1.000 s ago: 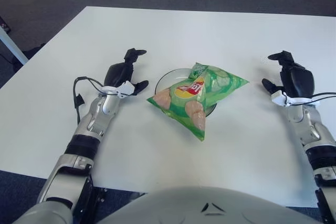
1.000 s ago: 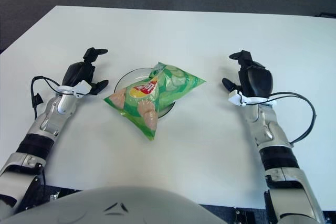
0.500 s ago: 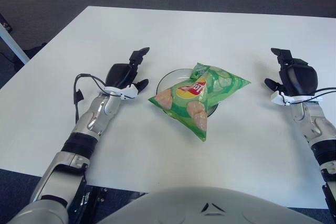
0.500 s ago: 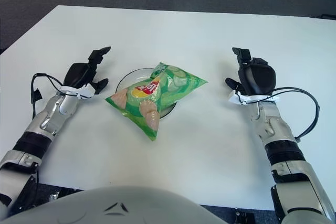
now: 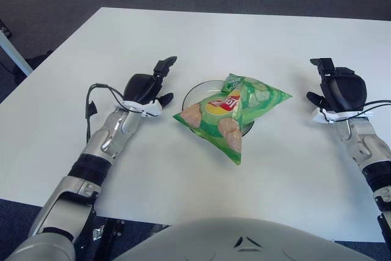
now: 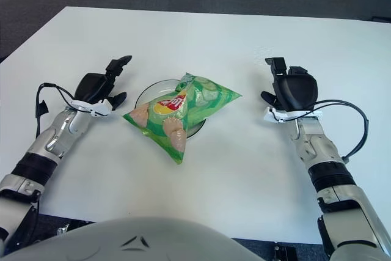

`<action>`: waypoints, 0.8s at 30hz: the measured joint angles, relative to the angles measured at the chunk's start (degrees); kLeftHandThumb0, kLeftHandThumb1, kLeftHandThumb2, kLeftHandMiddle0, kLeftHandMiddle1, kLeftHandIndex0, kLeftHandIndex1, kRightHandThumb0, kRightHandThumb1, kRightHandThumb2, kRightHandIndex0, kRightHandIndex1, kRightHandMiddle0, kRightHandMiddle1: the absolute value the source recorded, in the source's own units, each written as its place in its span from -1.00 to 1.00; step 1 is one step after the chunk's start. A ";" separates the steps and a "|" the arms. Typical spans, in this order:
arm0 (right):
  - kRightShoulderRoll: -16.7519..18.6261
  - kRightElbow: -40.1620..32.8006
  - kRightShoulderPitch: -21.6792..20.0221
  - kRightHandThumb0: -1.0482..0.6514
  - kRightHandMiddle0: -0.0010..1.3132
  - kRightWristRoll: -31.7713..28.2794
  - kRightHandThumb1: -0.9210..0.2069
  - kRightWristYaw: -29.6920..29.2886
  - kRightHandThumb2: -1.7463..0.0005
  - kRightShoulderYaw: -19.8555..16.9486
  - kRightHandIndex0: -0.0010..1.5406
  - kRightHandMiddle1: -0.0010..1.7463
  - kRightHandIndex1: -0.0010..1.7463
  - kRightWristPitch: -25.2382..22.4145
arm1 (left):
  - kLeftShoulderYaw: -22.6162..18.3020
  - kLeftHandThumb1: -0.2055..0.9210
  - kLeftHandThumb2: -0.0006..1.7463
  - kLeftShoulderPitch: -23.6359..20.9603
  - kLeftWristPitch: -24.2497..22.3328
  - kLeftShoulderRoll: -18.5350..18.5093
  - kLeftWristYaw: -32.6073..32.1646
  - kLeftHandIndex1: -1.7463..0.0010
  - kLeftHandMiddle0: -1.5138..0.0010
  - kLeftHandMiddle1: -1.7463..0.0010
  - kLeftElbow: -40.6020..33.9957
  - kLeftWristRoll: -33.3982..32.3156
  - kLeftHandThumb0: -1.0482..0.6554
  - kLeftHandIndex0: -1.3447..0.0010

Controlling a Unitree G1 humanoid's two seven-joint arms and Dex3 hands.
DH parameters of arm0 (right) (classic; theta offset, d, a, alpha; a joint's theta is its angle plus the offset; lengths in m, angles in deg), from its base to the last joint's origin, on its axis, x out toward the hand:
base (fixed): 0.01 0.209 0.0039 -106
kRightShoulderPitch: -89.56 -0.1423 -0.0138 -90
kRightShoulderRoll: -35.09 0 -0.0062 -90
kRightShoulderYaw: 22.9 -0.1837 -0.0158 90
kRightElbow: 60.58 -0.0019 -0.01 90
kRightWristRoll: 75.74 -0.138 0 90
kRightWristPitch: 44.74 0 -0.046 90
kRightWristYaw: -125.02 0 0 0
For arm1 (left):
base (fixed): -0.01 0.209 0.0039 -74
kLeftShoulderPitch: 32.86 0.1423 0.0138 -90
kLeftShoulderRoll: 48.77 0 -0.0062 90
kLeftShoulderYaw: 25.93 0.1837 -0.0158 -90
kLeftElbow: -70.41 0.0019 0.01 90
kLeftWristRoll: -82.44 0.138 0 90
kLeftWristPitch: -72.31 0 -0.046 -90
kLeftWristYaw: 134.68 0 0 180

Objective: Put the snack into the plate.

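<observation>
Left hand (image 5: 148,85) rests beside the plate (image 5: 194,91), fingers spread, empty; right hand (image 5: 339,88) likewise, well apart. Snack (image 5: 232,112) overhangs the rim; a nudge may tip it off.

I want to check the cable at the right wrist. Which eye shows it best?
The right eye view: the cable loops fully in view beside the right robot hand. In the left eye view the cable runs off the frame edge, so only a short stretch shows.
</observation>
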 measured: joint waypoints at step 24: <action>-1.22 -3.10 0.88 0.94 -0.95 -0.23 0.56 4.60 -0.90 0.61 0.10 0.40 1.00 -3.89 | 2.58 -0.13 0.71 -0.78 3.79 -2.57 -1.51 -0.40 -0.64 -1.00 0.59 0.71 0.02 1.00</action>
